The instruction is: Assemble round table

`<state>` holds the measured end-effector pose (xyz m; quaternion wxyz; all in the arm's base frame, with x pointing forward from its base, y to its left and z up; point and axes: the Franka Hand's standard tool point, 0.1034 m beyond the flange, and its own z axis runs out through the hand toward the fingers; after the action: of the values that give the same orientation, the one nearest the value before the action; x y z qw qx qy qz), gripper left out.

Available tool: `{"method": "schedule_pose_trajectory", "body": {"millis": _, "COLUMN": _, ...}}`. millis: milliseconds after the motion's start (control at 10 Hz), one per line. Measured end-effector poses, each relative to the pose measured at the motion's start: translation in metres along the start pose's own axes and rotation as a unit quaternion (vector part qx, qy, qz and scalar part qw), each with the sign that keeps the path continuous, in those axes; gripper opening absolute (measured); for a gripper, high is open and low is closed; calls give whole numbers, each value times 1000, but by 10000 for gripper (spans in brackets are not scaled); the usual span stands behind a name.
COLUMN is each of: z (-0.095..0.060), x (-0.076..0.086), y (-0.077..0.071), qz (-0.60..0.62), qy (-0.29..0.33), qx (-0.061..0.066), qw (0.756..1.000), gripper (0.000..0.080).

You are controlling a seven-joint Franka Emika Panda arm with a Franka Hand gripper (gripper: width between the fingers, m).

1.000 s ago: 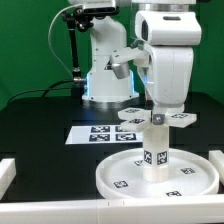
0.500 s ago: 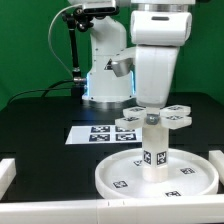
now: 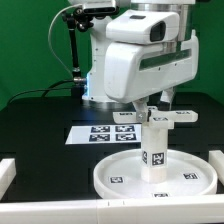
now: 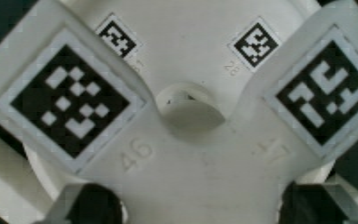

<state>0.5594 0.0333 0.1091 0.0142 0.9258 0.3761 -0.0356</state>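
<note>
The large rimmed round disc [image 3: 156,173] lies on the black table near the front. The short cylinder leg [image 3: 156,146] stands upright on its middle, tags facing me. The white cross-shaped piece [image 3: 158,117] sits on top of the leg, held level. My gripper [image 3: 153,108] comes down from above and is shut on the cross-shaped piece. In the wrist view the cross-shaped piece [image 4: 179,110] fills the picture, with tagged arms and a round hub, and my black fingers [image 4: 91,203] press on its two sides.
The marker board [image 3: 105,133] lies flat behind the disc. A white rail [image 3: 40,205] runs along the table's front edge, with white blocks at both sides. The arm's base [image 3: 105,70] stands at the back.
The wrist has turned about its vertical axis, and the cross-shaped piece has turned with it on top of the leg. The disc and leg have turned a little too.
</note>
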Motion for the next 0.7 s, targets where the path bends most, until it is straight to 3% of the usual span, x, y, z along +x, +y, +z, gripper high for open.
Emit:
{"method": "schedule_pose_trajectory", "body": {"millis": 200, "z": 0, "x": 0, "y": 0, "qz": 54, "qy": 0, "qx": 0, "qw": 999, "gripper": 438}}
{"method": "schedule_pose_trajectory", "body": {"millis": 300, "z": 0, "x": 0, "y": 0, "qz": 143, "qy": 6, "qx": 11, "qw": 990, "gripper": 438}}
{"method": "schedule_pose_trajectory", "body": {"millis": 500, "z": 0, "x": 1, "y": -2, "qz": 321, "qy": 14, "qx": 35, "qw": 946, "gripper": 439}}
{"method": "schedule_pose_trajectory", "body": {"millis": 700, "z": 0, "x": 2, "y": -2, "qz": 406, "qy": 17, "qx": 47, "qw": 912, "gripper": 439}}
